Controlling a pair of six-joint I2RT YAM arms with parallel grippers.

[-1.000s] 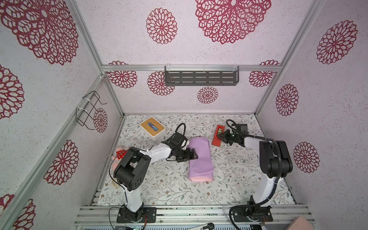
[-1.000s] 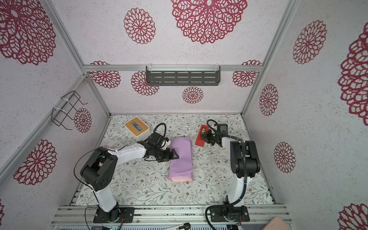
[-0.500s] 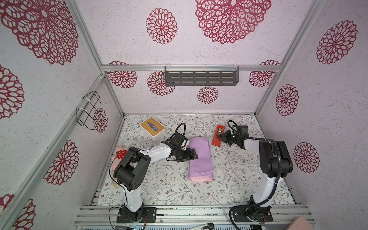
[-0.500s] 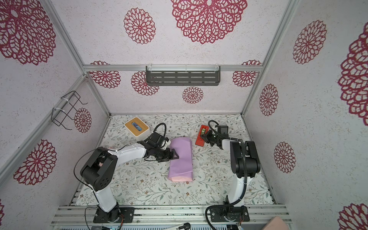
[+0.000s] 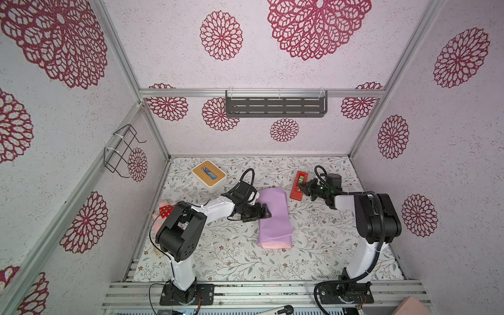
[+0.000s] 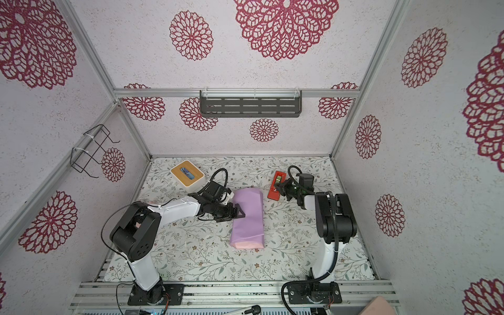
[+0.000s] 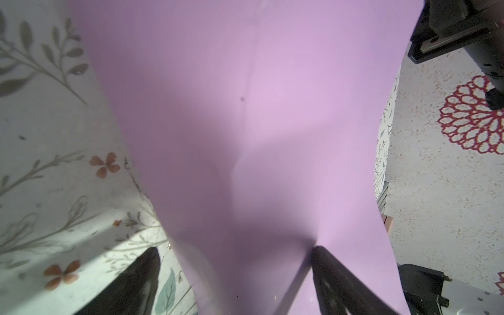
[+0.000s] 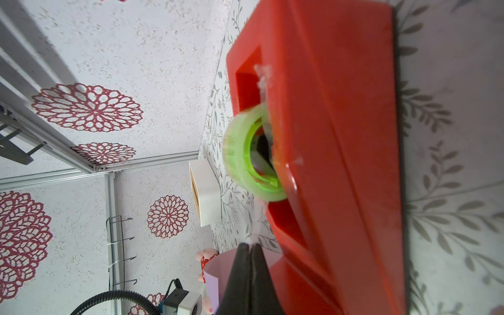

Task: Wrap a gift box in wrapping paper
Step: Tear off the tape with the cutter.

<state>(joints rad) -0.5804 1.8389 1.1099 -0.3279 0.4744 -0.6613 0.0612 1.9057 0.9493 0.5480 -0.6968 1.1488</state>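
Against wrapping paper edge, left gripper spread; right gripper closed at dispenser.

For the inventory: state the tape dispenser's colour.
Red; the dispenser shows best in the right wrist view.

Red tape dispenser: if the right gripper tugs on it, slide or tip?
Likely slides rather than tips: the tape dispenser lies low and long on the flat table covering. Looks hollow plastic, probably light, so the shut right gripper could drag it.

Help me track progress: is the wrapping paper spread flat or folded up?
Folded: the wrapping paper forms a narrow lilac bundle, its pink face showing only at the near end.
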